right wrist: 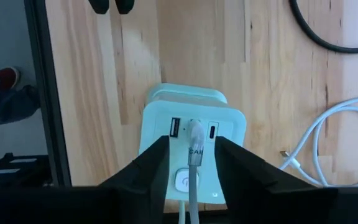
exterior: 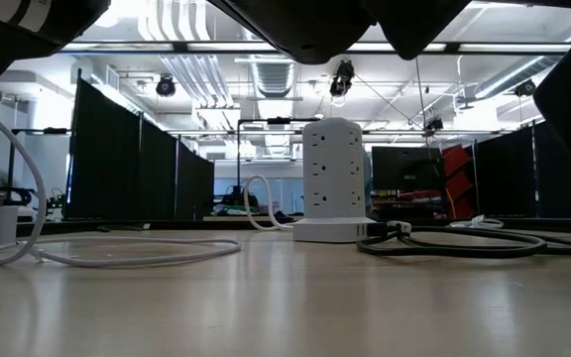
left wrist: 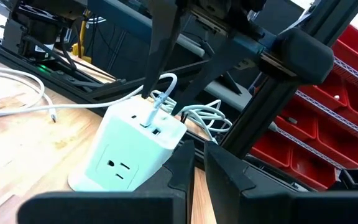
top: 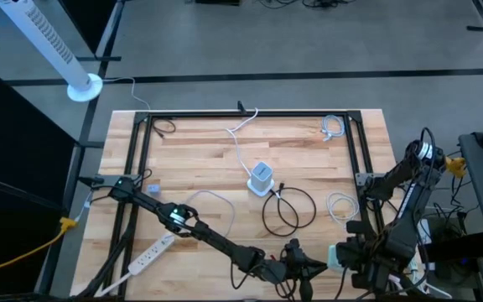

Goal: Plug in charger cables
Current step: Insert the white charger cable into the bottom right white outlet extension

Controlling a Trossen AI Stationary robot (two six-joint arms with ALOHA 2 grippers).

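A small white charger block (right wrist: 191,149) stands on the table near its front edge, right of the middle. A white charger cable's plug (right wrist: 195,138) sticks into the middle port on its top, and the cable (left wrist: 166,87) rises from there. My right gripper (right wrist: 191,143) points down over the block, open, with one finger on either side of the plug and a gap to each. My left gripper (left wrist: 199,163) lies level beside the block, almost shut and holding nothing. In the right wrist view its tips (right wrist: 110,5) stand apart from the block.
A white socket tower (top: 261,178) stands mid-table, with a black cable loop (top: 288,210) in front of it. White cable coils lie at the right (top: 338,205) and far right (top: 332,126). A long power strip (top: 151,252) lies near left. A black frame (top: 250,115) borders the table.
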